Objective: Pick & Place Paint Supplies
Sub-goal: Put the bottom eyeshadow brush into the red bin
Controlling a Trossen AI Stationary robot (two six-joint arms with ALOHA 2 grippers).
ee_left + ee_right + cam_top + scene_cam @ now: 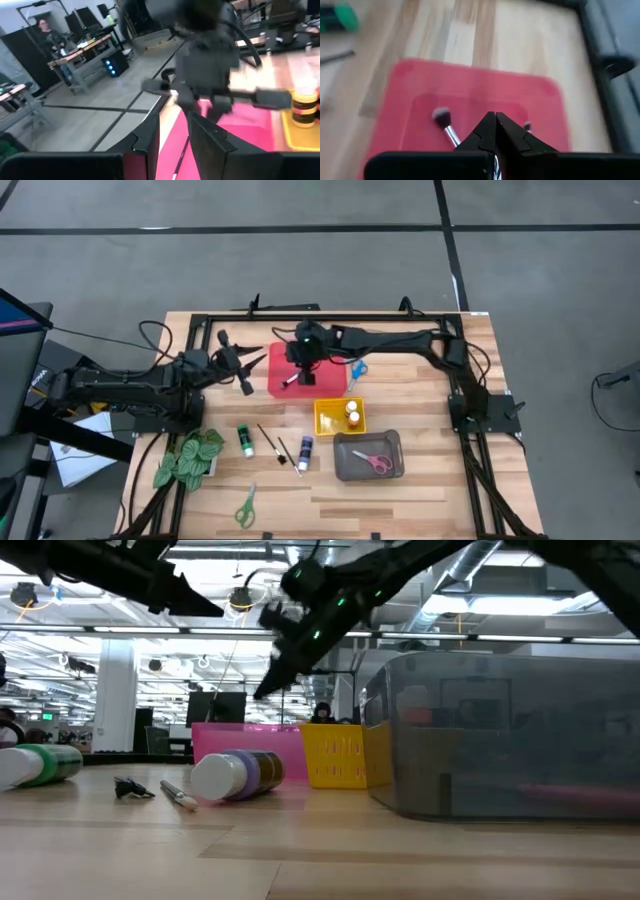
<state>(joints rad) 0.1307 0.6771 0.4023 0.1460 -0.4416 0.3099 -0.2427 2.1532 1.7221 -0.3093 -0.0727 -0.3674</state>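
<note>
The right gripper hangs over the red tray near the centre of the high view, its fingers closed. In the right wrist view a thin paintbrush shows at those closed fingertips, its bristle head toward the left of the frame; its handle runs by the fingers, and whether they touch or hold it cannot be told.

The left gripper sits at the left edge of the red tray in the high view, above the surface. Its fingers stand narrowly apart, and the pictures do not show anything between them.

Below the red tray in the high view, a yellow tray holds small paint bottles, and a grey tray to its lower right holds pink-handled scissors. Blue-handled scissors lie just right of the red tray. On the bare wooden surface at lower left of centre lie a green bottle, two loose paintbrushes, and a purple bottle. Green-handled scissors lie near the bottom edge, and a leafy plant sits at the lower left.
</note>
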